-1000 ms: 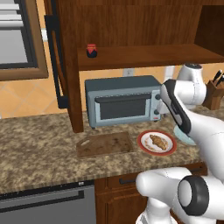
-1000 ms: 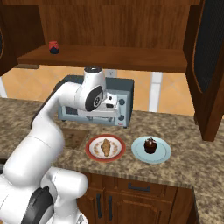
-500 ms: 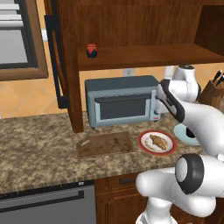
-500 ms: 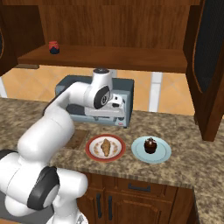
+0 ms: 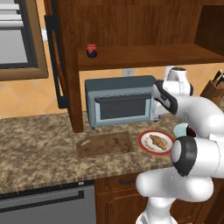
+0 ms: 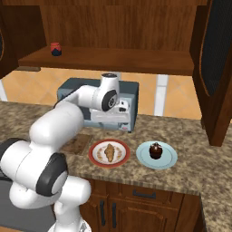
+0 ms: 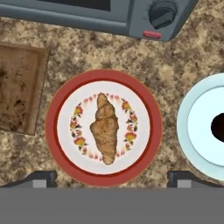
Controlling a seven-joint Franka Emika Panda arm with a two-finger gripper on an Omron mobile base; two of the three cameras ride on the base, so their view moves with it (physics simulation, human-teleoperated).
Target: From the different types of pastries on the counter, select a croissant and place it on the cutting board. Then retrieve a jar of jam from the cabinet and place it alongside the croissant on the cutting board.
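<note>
The croissant [image 7: 105,127] lies lengthwise in the middle of a round red-rimmed plate [image 7: 50,127] on the granite counter [image 7: 175,70]. My gripper [image 7: 113,179] hangs open above it, fingertips wide apart on either side of the plate's near edge, holding nothing. The dark cutting board [image 5: 105,144] lies bare just left of the plate [image 5: 144,142], with the croissant [image 5: 158,141] beside it. The small red jar of jam [image 5: 91,50] stands at the left end of the shelf in the open cabinet [image 5: 144,57]. From the right, the croissant [image 6: 109,153], board [image 6: 76,144] and jar [image 6: 55,49] show too.
A round dark, red-topped pastry [image 6: 155,149] sits on a light blue plate [image 6: 158,161] right of the croissant's plate. The grey toaster oven [image 5: 120,105] stands close behind both, under the shelf. A knife block [image 5: 215,89] is at the far right. The cabinet door [image 5: 59,65] hangs open.
The hand has drifted a little to the left in front of the toaster oven, and the arm's elbow has swung higher. Plates, board and jar are where they were.
</note>
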